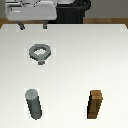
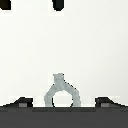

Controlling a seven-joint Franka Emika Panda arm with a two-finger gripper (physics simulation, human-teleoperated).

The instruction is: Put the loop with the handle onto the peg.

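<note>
The loop with the handle [image 1: 40, 51] is a small grey ring lying flat on the white table, with its stubby handle pointing toward the near edge. It also shows in the wrist view [image 2: 62, 93], between the two dark fingertips [image 2: 22, 102]. The peg [image 1: 33, 103] is a dark grey upright cylinder standing near the front, on the exterior view's left. My gripper [image 1: 32, 24] is open and empty. It hangs at the table's far side, behind the ring and apart from it. In the wrist view my gripper [image 2: 63, 103] has its jaws spread wide.
A brown square wooden block [image 1: 96, 104] stands upright near the front, on the exterior view's right, level with the peg. The white table [image 1: 85, 55] ends at a wooden floor strip at the back. Two dark shapes [image 2: 59, 4] touch the wrist view's edge.
</note>
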